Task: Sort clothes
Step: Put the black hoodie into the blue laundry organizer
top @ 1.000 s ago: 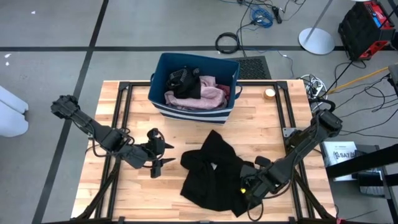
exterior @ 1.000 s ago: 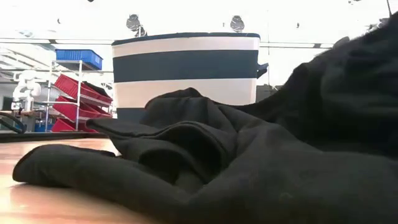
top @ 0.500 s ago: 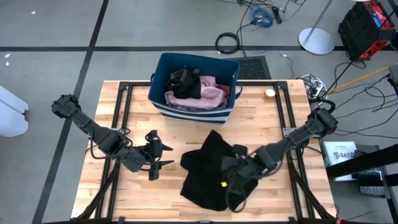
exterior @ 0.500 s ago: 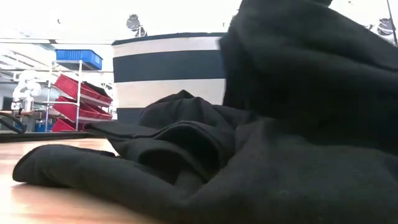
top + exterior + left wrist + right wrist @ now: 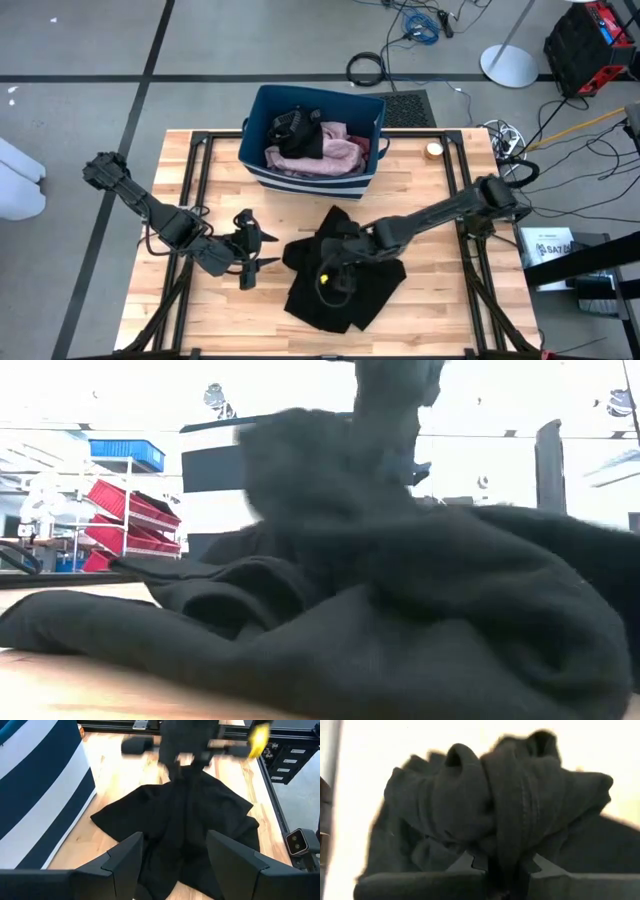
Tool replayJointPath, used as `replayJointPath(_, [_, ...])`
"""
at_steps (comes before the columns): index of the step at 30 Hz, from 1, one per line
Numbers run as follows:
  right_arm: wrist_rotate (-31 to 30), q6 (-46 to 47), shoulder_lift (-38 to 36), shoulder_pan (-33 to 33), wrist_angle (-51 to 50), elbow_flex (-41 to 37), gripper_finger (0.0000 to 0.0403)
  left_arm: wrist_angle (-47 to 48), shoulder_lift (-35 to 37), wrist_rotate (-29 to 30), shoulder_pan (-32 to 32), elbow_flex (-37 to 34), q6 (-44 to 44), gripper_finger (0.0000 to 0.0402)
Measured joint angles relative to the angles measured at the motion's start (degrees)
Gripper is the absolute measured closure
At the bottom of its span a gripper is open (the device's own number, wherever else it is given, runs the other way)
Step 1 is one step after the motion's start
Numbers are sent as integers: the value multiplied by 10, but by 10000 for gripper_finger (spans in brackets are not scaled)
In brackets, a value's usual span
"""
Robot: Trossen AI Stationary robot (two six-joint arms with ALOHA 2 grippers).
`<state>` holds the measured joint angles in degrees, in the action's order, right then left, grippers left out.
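A black garment (image 5: 345,280) lies crumpled on the wooden table near its middle front; it also shows in the left wrist view (image 5: 185,825) and the low view (image 5: 400,620). My right gripper (image 5: 335,262) is over it, shut on a bunch of its fabric. My left gripper (image 5: 264,251) is open and empty just left of the garment, its fingers (image 5: 125,860) pointing at it. A dark blue bin with white stripes (image 5: 262,160) stands at the far middle, holding pale pink (image 5: 325,152) and black (image 5: 295,128) clothes. My right gripper pinches a bunched fold of the black garment (image 5: 505,835) between its two fingers, several layers together. The fingers come from above, slanting in from the table's right. The held bunch (image 5: 385,420) is raised; the garment's lower part (image 5: 300,660) lies on the table.
Black frame rails (image 5: 195,180) run along the table's left and right sides. A small round roll (image 5: 433,150) sits at the far right. Bare wood (image 5: 420,200) shows to the right of the garment.
My right gripper has gone toward the table's left, carrying the garment's right part with it. That part has been lifted and folded over the rest, and the garment is now bunched more to the left. Its left part has stayed on the table.
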<state>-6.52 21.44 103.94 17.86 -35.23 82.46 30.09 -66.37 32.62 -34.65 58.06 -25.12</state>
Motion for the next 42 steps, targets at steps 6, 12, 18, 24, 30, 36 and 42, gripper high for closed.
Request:
replayJointPath(6, [30, 2, 75, -19, -13, 0, 361, 0, 0, 0, -6, 0, 0, 173])
replayJointPath(12, [41, 1, 81, -27, -37, 0, 280, 0, 0, 1, -10, 0, 0, 173])
replayJointPath(18, [41, -25, 29, -28, -114, 33, 190, 0, 0, 6, -10, 0, 0, 173])
replayJointPath(24, [38, 5, -20, -7, -203, 74, 155, 0, 0, 6, -11, 0, -1, 173])
replayJointPath(30, [-3, 120, -51, 69, -260, 19, 162, 0, 0, 11, -28, -1, -5, 173])
replayJointPath(36, [-6, 267, -57, 157, -211, -88, 175, 0, 0, 30, -37, -1, 2, 173])
replayJointPath(42, [-8, 334, -56, 184, -155, -191, 186, 1, 0, 36, -37, -1, 1, 173])
